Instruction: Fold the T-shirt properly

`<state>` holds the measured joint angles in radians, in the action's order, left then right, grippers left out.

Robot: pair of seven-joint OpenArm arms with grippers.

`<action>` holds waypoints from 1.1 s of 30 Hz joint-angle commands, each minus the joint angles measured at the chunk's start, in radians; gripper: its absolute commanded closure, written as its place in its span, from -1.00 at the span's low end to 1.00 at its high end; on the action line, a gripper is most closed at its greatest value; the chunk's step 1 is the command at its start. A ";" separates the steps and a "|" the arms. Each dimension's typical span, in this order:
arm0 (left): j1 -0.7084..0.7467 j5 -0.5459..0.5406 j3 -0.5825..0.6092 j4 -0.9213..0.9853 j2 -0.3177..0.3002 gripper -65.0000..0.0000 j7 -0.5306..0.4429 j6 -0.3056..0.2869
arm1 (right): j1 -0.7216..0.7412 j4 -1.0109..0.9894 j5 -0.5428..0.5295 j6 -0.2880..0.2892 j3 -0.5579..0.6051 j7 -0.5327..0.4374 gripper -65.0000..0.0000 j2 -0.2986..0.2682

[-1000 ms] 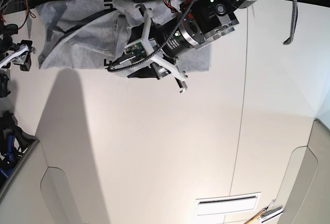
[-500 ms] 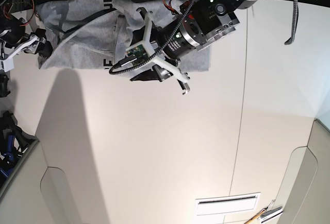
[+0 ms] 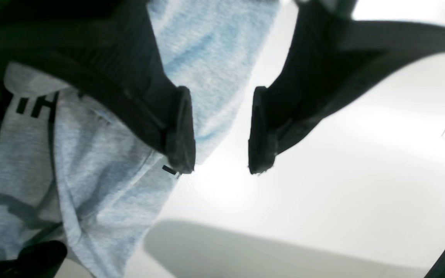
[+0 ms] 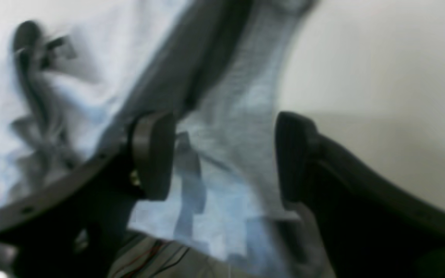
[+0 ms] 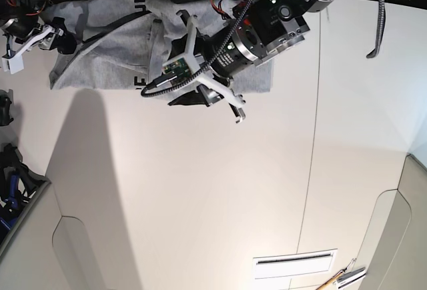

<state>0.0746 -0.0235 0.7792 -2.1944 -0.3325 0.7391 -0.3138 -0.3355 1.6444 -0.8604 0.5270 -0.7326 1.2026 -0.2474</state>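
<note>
Both grippers, left (image 3: 220, 146) and right (image 4: 222, 154), hover with jaws spread over the rumpled T-shirt (image 5: 107, 57) at the table's (image 5: 200, 197) far-left edge, folding seemingly barely begun.

T-shirt (image 5: 107, 57): my left arm (image 5: 267, 27) hides its right part; lettering cut short. Right-wrist view too blurred to read folds. Right gripper (image 5: 20, 40) partly past the frame edge.

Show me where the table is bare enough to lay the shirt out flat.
Bare: the broad white table below the T-shirt, down to the vent slot. Crowded: the top edge, with the shirt, left gripper and right gripper.
</note>
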 commanded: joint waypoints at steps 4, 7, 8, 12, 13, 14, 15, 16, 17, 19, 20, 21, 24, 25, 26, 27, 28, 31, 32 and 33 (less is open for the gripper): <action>-0.008 -0.001 -0.002 -0.018 0.002 0.17 -0.024 0.008 | 0.000 0.013 -0.074 0.024 -0.005 -0.005 -0.24 0.005; -0.008 -0.001 -0.002 -0.018 0.002 0.17 -0.024 0.008 | 0.000 0.013 -0.098 0.024 -0.005 0.005 -0.24 0.018; -0.008 -0.001 -0.002 -0.018 0.003 0.17 -0.024 0.008 | 0.000 0.012 -0.102 0.024 -0.005 0.008 -0.24 0.018; -0.008 0.005 -0.002 -0.018 0.002 0.17 -0.024 0.008 | 0.000 0.012 -0.101 0.024 -0.005 0.007 -0.24 0.018; -0.008 0.010 -0.002 -0.018 0.002 0.17 -0.024 0.008 | 0.000 0.012 -0.101 0.024 -0.005 0.007 -0.24 0.018; -0.008 0.015 -0.002 -0.018 0.002 0.17 -0.024 0.011 | 0.000 0.012 -0.101 0.024 -0.005 0.007 -0.24 0.018; -0.008 0.021 -0.002 -0.018 0.002 0.17 -0.024 0.019 | 0.000 0.012 -0.097 0.024 -0.005 0.007 -0.24 0.018; -0.008 0.024 -0.002 -0.018 0.002 0.17 -0.024 0.024 | 0.000 0.012 -0.089 0.024 -0.005 0.006 -0.24 0.018; -0.008 0.028 -0.002 -0.018 0.002 0.17 -0.024 0.027 | 0.001 0.012 -0.074 0.023 -0.005 0.002 -0.24 0.017; -0.008 0.033 -0.002 -0.018 0.002 0.17 -0.024 0.038 | 0.007 0.012 -0.017 0.013 -0.005 -0.023 -0.24 0.017; -0.008 0.040 -0.002 -0.018 0.002 0.17 -0.023 0.041 | 0.010 0.012 0.013 -0.002 -0.005 -0.044 -0.24 0.017; -0.008 0.044 -0.002 -0.018 0.002 0.17 -0.023 0.042 | 0.011 0.012 0.038 -0.008 -0.005 -0.065 -0.24 0.017; -0.008 0.043 -0.002 -0.018 0.002 0.17 -0.016 0.041 | 0.011 0.012 0.083 -0.008 -0.005 -0.118 -0.24 0.018; -0.008 0.043 -0.002 -0.018 0.002 0.17 -0.016 0.041 | 0.011 0.012 0.081 -0.007 -0.005 -0.119 -0.24 0.018; -0.008 0.043 -0.002 -0.018 0.002 0.17 -0.016 0.041 | 0.011 0.011 0.074 -0.007 -0.005 -0.118 -0.24 0.018; -0.008 0.043 -0.002 -0.018 0.002 0.17 -0.016 0.041 | 0.011 0.008 0.072 -0.007 -0.005 -0.118 -0.24 0.018; -0.008 0.043 -0.002 -0.018 0.002 0.17 -0.016 0.041 | 0.011 0.000 0.077 -0.007 -0.005 -0.119 -0.24 0.018; -0.008 0.043 -0.002 -0.018 0.002 0.17 -0.016 0.041 | 0.011 -0.037 0.108 -0.007 -0.005 -0.125 -0.24 0.018; -0.008 0.043 -0.002 -0.018 0.002 0.17 -0.016 0.041 | 0.011 -0.055 0.116 -0.007 -0.005 -0.130 -0.24 0.018; -0.008 0.043 -0.002 -0.018 0.002 0.17 -0.016 0.041 | 0.011 -0.073 0.117 -0.006 -0.005 -0.135 -0.24 0.018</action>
<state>0.0742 0.0181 0.7795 -2.1944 -0.3328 0.7406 -0.2798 -0.3214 1.5669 -0.7654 0.5289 -0.7330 1.0504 -0.2184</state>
